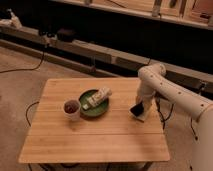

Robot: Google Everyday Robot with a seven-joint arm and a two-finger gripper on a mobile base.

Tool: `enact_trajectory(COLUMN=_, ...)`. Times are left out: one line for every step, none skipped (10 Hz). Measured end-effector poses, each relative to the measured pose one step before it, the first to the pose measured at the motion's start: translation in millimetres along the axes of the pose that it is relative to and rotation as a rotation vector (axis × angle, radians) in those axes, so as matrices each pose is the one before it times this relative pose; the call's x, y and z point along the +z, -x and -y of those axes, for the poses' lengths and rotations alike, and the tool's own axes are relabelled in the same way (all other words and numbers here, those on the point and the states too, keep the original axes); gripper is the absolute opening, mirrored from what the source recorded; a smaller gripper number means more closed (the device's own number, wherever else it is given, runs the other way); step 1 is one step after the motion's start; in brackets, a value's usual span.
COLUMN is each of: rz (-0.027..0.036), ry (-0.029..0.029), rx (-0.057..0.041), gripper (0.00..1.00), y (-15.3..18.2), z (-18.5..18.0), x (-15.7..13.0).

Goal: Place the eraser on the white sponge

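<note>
The black eraser (135, 109) hangs tilted in my gripper (138, 103) at the right side of the wooden table (95, 135). The gripper is shut on it and holds it low, right over the white sponge (143, 118). The sponge lies on the table near the right edge, and only its pale front part shows under the eraser. I cannot tell whether the eraser touches the sponge.
A green plate (93, 109) with a white tube-like item (98, 97) sits at the table's middle. A white cup (72, 108) with dark contents stands to its left. A long bench with cables runs behind the table.
</note>
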Motion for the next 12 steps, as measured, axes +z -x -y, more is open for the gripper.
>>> enact_trajectory(rz=-0.002, ry=0.00505, rx=0.00584, gripper=0.11, y=-1.94, z=-3.1, x=1.65)
enact_trajectory(rz=-0.00169, ry=0.00647, rx=0.00652, gripper=0.13, y=-2.15, z=-4.17, x=1.51)
enact_trajectory(rz=-0.00116, ry=0.00419, rx=0.0064, gripper=0.22, y=-1.9, z=-3.4, x=1.03)
enact_trajectory(rz=0.00072, ry=0.00078, rx=0.00542, gripper=0.32, y=-1.31, z=-2.42, x=0.58)
enact_trajectory(rz=0.00371, ry=-0.00502, rx=0.00373, gripper=0.44, y=-0.41, z=-1.02, x=0.27)
enact_trajectory(rz=0.00356, ry=-0.01096, rx=0.00175, gripper=0.52, y=0.39, z=1.59, x=-0.75)
enact_trajectory(rz=0.00672, ry=-0.01414, rx=-0.00552, gripper=0.62, y=1.06, z=1.98, x=-0.78)
enact_trajectory(rz=0.00631, ry=-0.01749, rx=-0.01024, gripper=0.73, y=1.09, z=2.69, x=-1.12)
enact_trajectory(rz=0.00228, ry=-0.00868, rx=-0.00703, gripper=0.77, y=0.15, z=1.17, x=-0.55)
enact_trajectory(rz=0.00169, ry=-0.00775, rx=-0.00742, gripper=0.78, y=-0.23, z=0.83, x=-0.55)
enact_trajectory(rz=0.0014, ry=-0.00378, rx=-0.00659, gripper=0.78, y=-0.67, z=-0.31, x=-0.54)
enact_trajectory(rz=0.00207, ry=-0.0015, rx=-0.0065, gripper=0.78, y=-0.05, z=-0.47, x=-0.99)
